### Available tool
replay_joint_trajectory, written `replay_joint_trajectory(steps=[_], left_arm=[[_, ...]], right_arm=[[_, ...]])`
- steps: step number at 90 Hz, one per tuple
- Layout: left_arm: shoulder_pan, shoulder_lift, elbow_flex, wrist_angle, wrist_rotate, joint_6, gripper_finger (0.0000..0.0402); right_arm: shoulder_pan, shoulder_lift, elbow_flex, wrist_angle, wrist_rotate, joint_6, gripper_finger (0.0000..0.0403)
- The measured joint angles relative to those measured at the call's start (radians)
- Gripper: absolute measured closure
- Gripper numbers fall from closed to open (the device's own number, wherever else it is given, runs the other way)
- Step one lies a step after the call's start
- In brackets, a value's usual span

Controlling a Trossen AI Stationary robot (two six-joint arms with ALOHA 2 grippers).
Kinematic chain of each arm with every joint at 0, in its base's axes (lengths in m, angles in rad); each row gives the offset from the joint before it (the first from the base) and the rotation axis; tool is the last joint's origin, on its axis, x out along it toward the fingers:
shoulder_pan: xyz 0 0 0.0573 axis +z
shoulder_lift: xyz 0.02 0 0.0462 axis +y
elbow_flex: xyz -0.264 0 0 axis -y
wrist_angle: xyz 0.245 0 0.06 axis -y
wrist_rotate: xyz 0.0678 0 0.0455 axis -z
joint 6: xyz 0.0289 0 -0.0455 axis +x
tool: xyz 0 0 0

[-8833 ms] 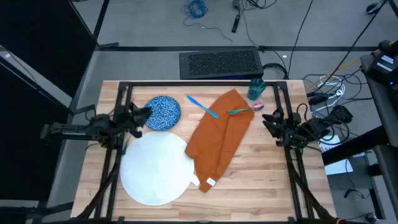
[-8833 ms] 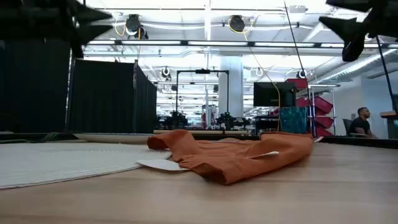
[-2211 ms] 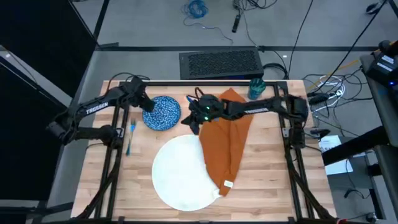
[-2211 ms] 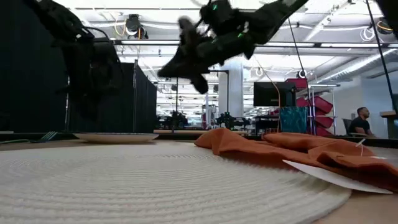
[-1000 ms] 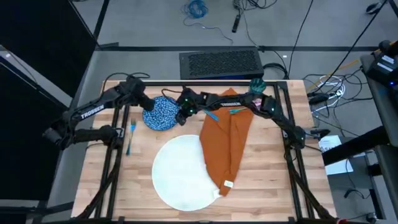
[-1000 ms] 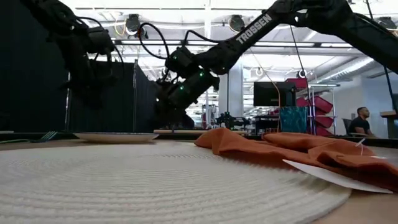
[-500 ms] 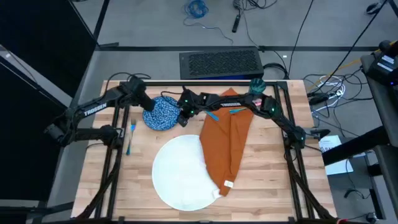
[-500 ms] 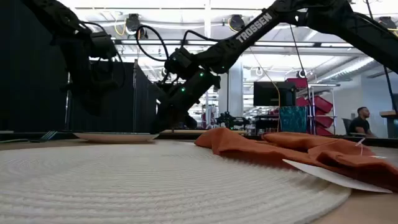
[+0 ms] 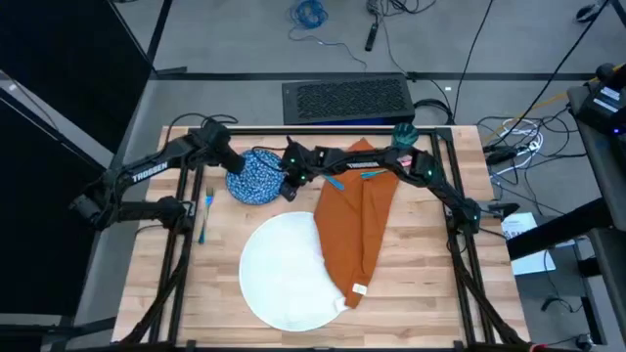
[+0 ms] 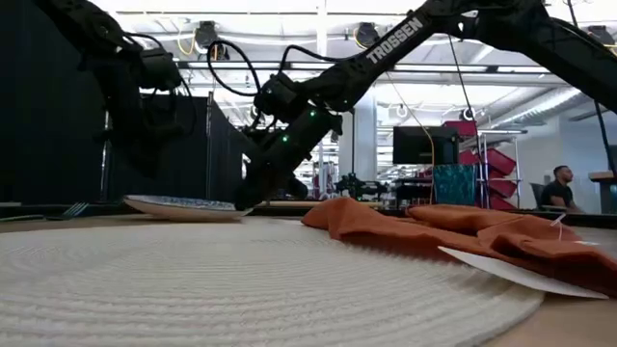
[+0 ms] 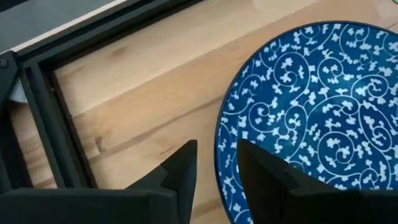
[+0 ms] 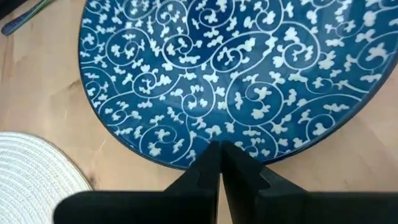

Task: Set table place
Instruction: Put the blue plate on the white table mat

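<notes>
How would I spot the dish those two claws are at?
Start at the big white round mat on the wooden table. Just beyond its far-left edge sits a blue plate, with the left claw open around its rim and the right claw closed at the opposite rim. Nothing else carries its white swirling vine pattern.

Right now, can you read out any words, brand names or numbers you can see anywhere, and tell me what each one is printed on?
"TROSSEN" in white on the left arm, seen from above.
"TROSSEN" in white on the right arm, seen from the table-level camera.
White lettering on the right arm in the overhead view is too small to read.
The white tag on the orange napkin shows no readable print.
</notes>
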Motion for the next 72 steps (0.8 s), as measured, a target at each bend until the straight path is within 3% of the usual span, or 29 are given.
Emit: replay_joint_trajectory(steps=[35,61,72], left_arm=[[0.0,0.041,0.001,-0.004,0.014,-0.003,0.0302],[0.002,0.138,0.001,0.049,0.16,-0.001,0.0285],[0.001,0.148,0.001,0.047,0.175,-0.001,0.0269]], right_arm=[[0.005,0.001,-0.002,-0.037,0.008,-0.001,0.0403],[0.005,0.001,-0.002,-0.042,0.006,-0.004,0.0403],[0.005,0.002,-0.002,-0.042,0.007,-0.01,0.0403]])
